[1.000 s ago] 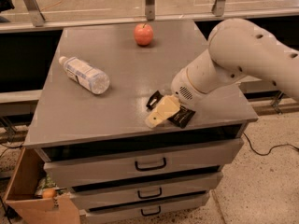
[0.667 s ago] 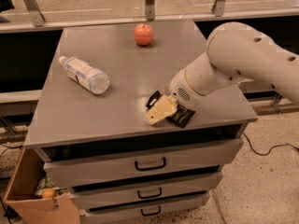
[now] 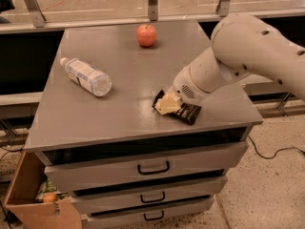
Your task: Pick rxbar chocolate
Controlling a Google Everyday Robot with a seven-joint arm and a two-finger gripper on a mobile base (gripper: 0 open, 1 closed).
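Note:
The rxbar chocolate is a flat black bar near the front right of the grey cabinet top. My gripper reaches in from the right on a thick white arm. It is closing around the bar near its middle, and the left end sticks out past its cream fingers. The bar looks tilted and still on the surface.
A clear plastic bottle lies on its side at the left of the top. A red apple sits at the back middle. Drawers are below the top. An open cardboard box stands on the floor at the lower left.
My gripper has closed further on the bar but has not lifted it yet. The bottle and apple have not moved.

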